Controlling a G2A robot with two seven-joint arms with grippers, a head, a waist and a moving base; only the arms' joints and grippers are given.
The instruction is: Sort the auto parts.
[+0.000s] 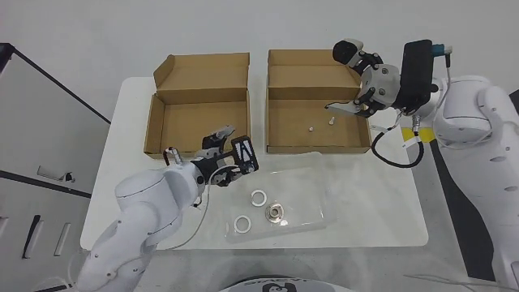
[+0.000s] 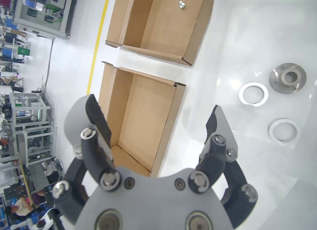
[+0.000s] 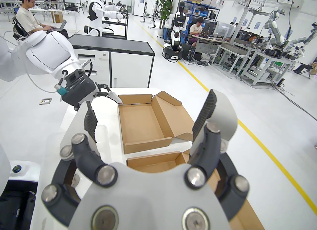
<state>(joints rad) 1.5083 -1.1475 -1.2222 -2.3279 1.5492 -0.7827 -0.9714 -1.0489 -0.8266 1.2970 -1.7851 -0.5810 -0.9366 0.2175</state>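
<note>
My left gripper (image 2: 153,107) is right up close, jaws spread wide with nothing between them. It hangs over the near edge of the left box (image 1: 199,122), between that box and the clear tray (image 1: 312,180). Over on the other side, the right gripper (image 3: 151,103) hovers above the right side of the right box (image 1: 284,89). Its jaws are spread too, and it carries nothing. Two bolts (image 2: 182,5) lie on that box's floor, apart from each other. Two rings (image 2: 253,93) and a flange (image 2: 287,77) sit flat in the tray on the counter (image 1: 381,203), the flange just beside one ring.

My read: the bolts are sorted and the tray parts are what's left, so I'm between picks, with a ring next for the left arm. That calls for swinging back over the tray and coming straight down. The jaws have to catch one side of a thin, flat ring, which looks likely to skate on that slick surface.
</note>
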